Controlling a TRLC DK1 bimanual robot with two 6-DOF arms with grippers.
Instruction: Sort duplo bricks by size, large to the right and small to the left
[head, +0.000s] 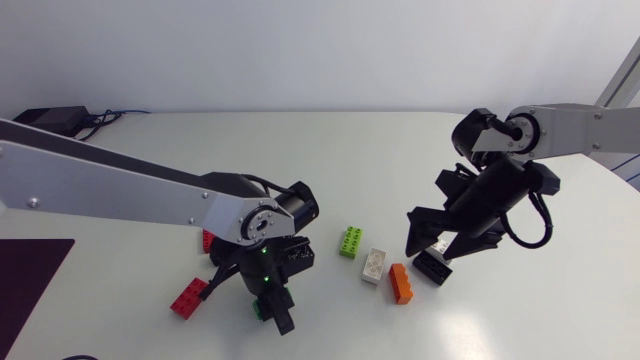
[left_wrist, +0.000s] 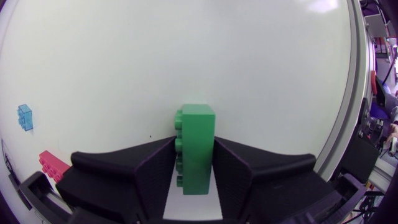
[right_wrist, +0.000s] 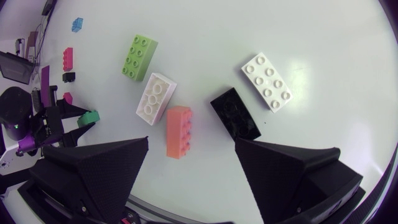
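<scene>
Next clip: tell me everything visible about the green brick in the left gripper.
The green brick is glossy plastic, elongated, with a row of round studs showing along one side face, so it is turned on its side, studs toward one finger. It sits between the left gripper's black fingers, which touch it from two opposite sides: the gripper is shut on it. One end sticks out ahead of the fingertips. Whether it also touches the white table cannot be told.

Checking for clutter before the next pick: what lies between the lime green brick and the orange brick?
A white brick lies between the lime green brick and the orange brick, shown in head and right wrist views.
</scene>
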